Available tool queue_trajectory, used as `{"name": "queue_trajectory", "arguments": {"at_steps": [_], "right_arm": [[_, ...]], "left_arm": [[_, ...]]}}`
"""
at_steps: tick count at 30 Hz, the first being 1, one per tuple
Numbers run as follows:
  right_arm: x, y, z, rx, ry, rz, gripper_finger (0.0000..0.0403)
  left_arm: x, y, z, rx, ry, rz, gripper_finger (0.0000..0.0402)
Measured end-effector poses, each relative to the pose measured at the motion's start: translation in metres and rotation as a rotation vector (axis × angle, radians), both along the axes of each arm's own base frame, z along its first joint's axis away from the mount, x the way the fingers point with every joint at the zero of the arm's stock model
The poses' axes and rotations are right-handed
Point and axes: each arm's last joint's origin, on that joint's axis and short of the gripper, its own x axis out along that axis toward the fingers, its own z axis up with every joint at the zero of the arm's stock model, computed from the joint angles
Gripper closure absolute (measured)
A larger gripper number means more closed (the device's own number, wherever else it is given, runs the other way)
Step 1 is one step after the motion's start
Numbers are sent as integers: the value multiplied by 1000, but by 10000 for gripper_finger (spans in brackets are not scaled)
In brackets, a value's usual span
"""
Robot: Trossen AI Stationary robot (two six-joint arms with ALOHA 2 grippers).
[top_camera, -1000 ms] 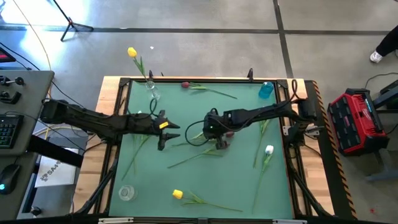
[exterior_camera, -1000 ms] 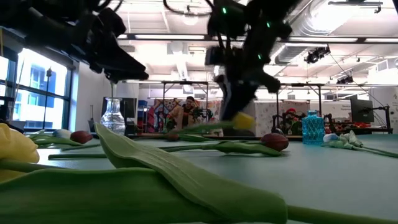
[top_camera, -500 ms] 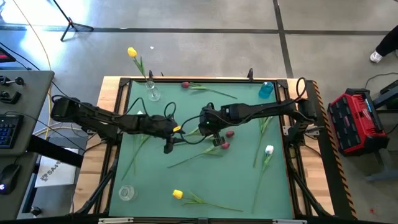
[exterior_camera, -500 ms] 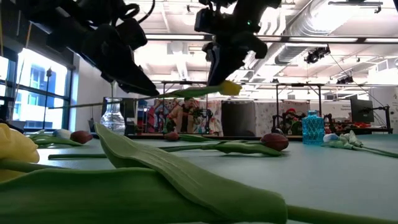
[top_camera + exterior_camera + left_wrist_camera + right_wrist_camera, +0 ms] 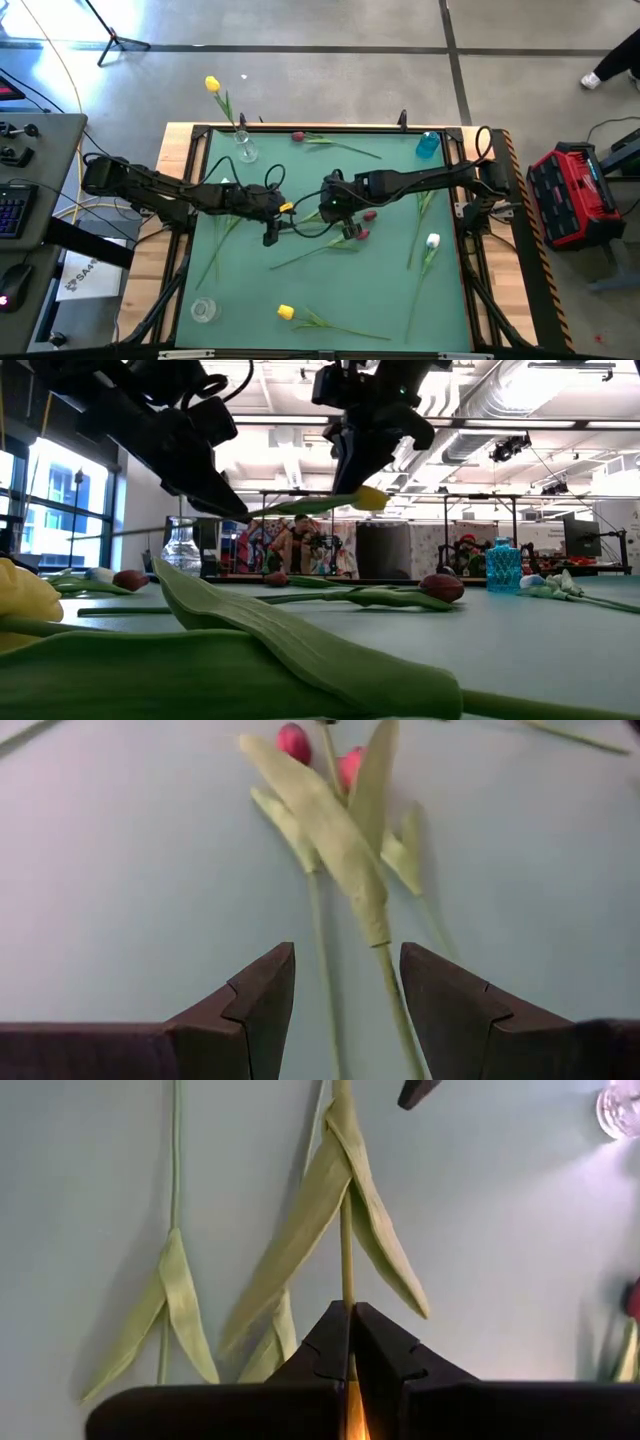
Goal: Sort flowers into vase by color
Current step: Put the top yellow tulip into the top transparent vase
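Holding yellow tulip (image 5: 368,499) level above table (image 5: 400,300) in clamped right tool (image 5: 331,208), stem offered between spread left tool (image 5: 345,985) fingers for probable handover.

yellow tulip (image 5: 349,1415) head mostly hidden between right gripper (image 5: 351,1342) fingers; its stem runs off frame.
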Motion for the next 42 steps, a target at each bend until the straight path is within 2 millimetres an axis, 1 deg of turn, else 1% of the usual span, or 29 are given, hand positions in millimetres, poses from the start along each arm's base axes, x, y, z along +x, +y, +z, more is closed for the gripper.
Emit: {"name": "queue_trajectory", "arguments": {"at_steps": [7,10,13,16,18,19,21,24,25,27,29,31,34,36,39,42], "right_arm": [[3,-1,2,-12,-41,-11,403],[3,-1,2,-12,-41,-11,403],[3,-1,2,-12,-41,-12,403],[3,-1,2,-5,-42,-23,403],[3,-1,2,8,-45,-43,402],[3,-1,2,17,-46,-56,399],[3,-1,2,28,-48,-76,389],[3,-1,2,46,-53,-115,361],[3,-2,2,41,-59,-143,349],[3,-4,6,6,-97,-275,323],[-4,-7,14,-38,-128,-400,299],[-12,-10,28,-52,-173,-480,278],[-27,-13,45,-23,-269,-531,254],[-37,-15,52,7,-340,-546,245],[-58,-17,53,55,-448,-570,241],[-81,-17,45,121,-568,-607,241]], "left_arm": [[0,-1,0,-38,-2,-25,230],[0,-1,0,-42,4,-16,243],[0,-1,0,-36,6,-2,278],[-1,-1,-1,-36,9,8,332],[0,-1,-1,-32,9,12,375],[-1,0,-1,-32,10,14,388],[-1,0,-1,-26,10,19,392],[-1,1,-1,-2,9,39,395],[-1,1,-1,5,9,49,397],[-1,2,-1,24,8,84,398],[-1,4,0,40,5,129,399],[-1,5,0,54,-3,170,400],[0,7,1,73,-12,209,401],[1,8,3,77,-42,233,401],[3,9,7,90,-92,252,401],[7,9,13,102,-160,244,401]]}}
